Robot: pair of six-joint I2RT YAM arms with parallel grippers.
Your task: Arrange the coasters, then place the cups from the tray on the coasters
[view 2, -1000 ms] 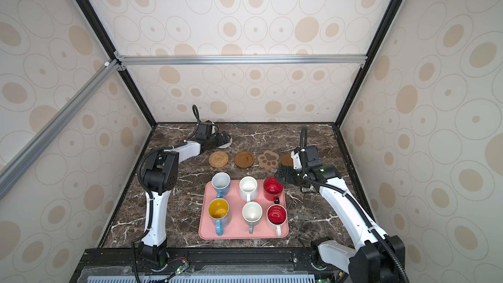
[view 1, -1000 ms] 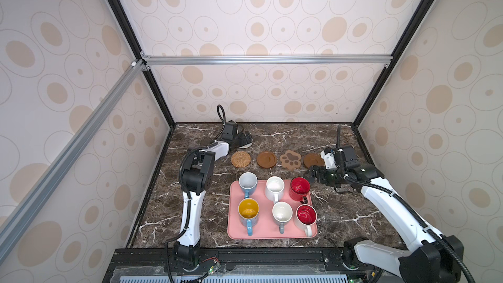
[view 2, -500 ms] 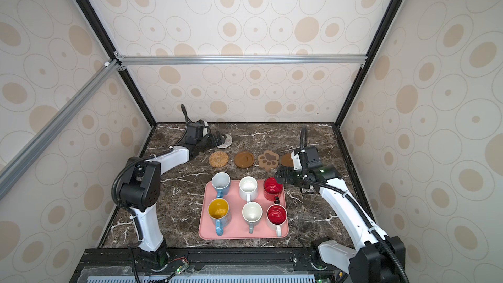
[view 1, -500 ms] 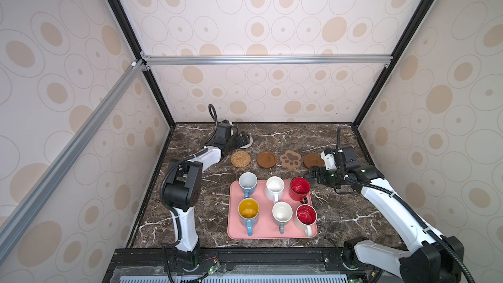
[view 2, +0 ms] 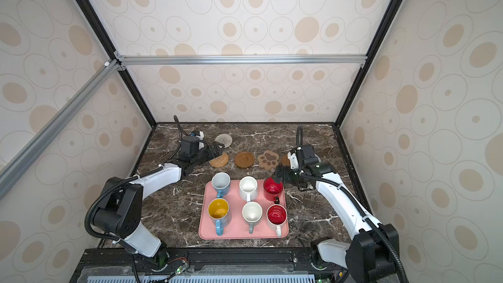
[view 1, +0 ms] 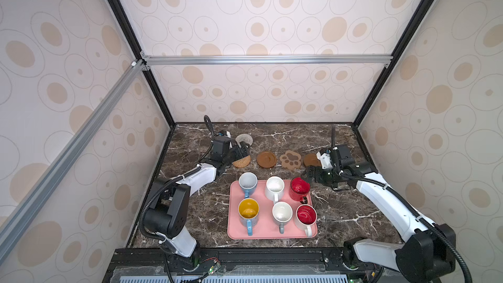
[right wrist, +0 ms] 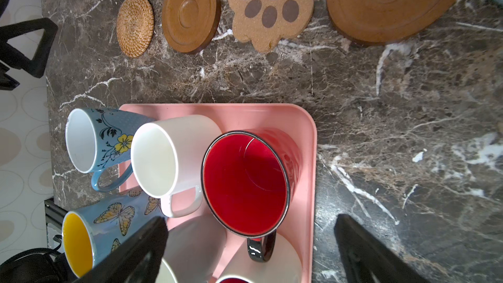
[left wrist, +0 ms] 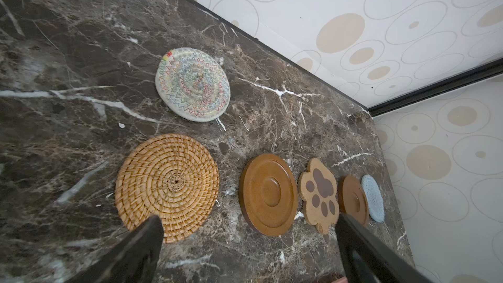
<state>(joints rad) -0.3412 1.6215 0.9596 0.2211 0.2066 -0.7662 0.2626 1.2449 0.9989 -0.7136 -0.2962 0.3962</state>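
Coasters look nearly sorted. Reading a top view with 12 o'clock at the back wall, the rattan coaster, brown disc, paw coaster and second brown disc run 9-to-3 just beyond the tray. The blue-grey coaster ends the row, though the left wrist view shows it best. Odd one out is the woven coaster, sitting apart at 12 o'clock from the rattan one. The left gripper hangs spread wide and empty between those two, so the woven one is just off its tips at about 12. That arm's clearly nearer. It's round, so no long axis to fuss over. The right gripper, also spread and empty, has the red mug at its 7 o'clock.
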